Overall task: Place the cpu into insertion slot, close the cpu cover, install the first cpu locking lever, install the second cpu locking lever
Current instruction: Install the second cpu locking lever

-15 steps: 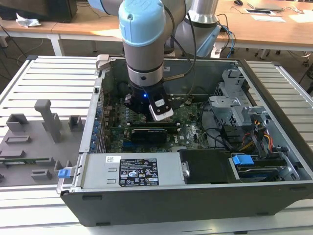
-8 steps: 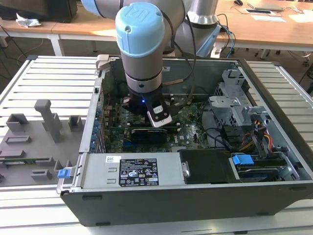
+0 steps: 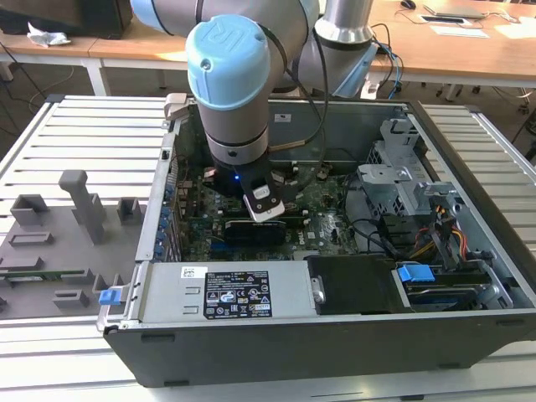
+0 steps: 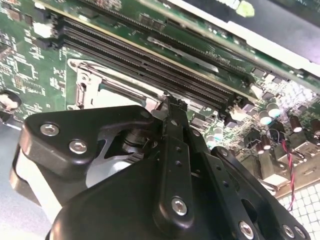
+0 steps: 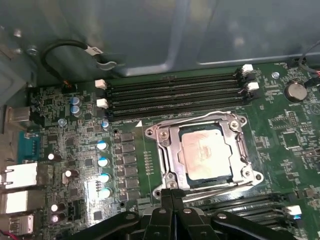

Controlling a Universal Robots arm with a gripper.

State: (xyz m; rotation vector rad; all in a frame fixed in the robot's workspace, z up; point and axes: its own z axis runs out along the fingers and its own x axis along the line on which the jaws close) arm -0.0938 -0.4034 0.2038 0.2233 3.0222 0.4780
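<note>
In the first wrist view the cpu [image 5: 204,150] lies in the insertion slot with its silver-grey metal face up. The cpu cover [image 5: 167,145], a silver frame, lies flat around it and hides most of the slot. A thin metal lever [image 5: 220,191] runs along the near side of the socket. My gripper [image 5: 172,196] is shut, its black fingertips [image 5: 167,196] together at the socket's near corner, by the lever's end. Whether they pinch the lever I cannot tell. In the second wrist view the gripper [image 4: 172,107] points at the same silver frame [image 4: 87,87]. The arm [image 3: 230,75] reaches down into the open computer case [image 3: 335,335].
Long black memory slots [image 5: 175,92] run just beyond the socket, more [image 5: 245,205] on its near side. Blue-topped capacitors [image 5: 102,160] stand beside it. A black cable [image 5: 55,50] loops by the case wall. A drive cage [image 3: 410,184] and a grey fixture tray [image 3: 59,243] flank the board.
</note>
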